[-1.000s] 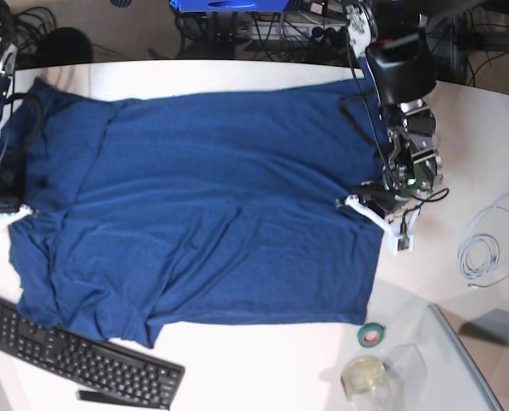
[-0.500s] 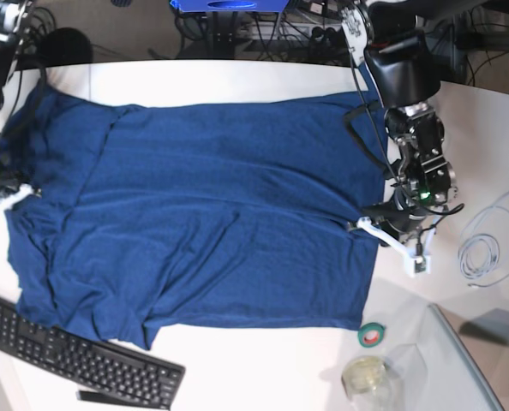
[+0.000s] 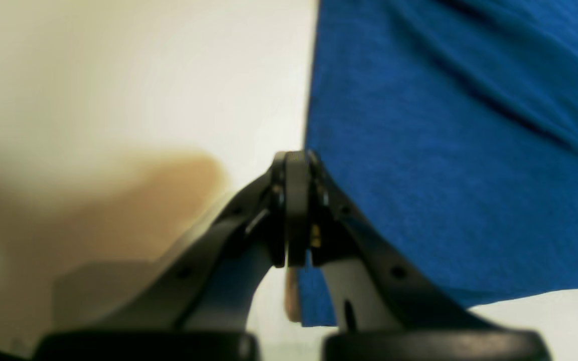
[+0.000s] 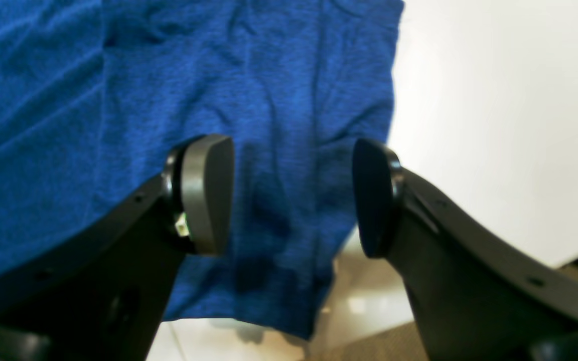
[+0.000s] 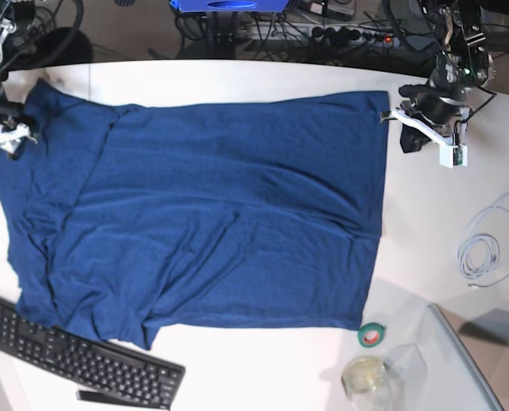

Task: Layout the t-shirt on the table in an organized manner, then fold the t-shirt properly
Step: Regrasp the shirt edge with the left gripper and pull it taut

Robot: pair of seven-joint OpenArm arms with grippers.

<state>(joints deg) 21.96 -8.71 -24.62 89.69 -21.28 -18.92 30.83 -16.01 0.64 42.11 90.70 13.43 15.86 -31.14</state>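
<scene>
The navy t-shirt (image 5: 212, 205) lies spread flat over the white table (image 5: 426, 231), hem toward the right and sleeves toward the left. My left gripper (image 5: 393, 116) is at the hem's far right corner. In the left wrist view it (image 3: 293, 159) is shut, its tips right at the t-shirt's (image 3: 444, 150) edge, with no cloth visible between them. My right gripper (image 5: 8, 137) hovers over the far left sleeve. In the right wrist view it (image 4: 289, 198) stands open above the wrinkled cloth (image 4: 118, 100), with nothing between its fingers (image 4: 203, 195).
A black keyboard (image 5: 83, 360) lies at the front left, just below the shirt. A green tape roll (image 5: 372, 335) and a clear jar (image 5: 366, 377) sit at the front right. A coiled white cable (image 5: 482, 253) lies on the right.
My right gripper has opened, let go of the left sleeve and moved toward the back. My left arm moved from the middle of the hem to its far corner, staying shut.
</scene>
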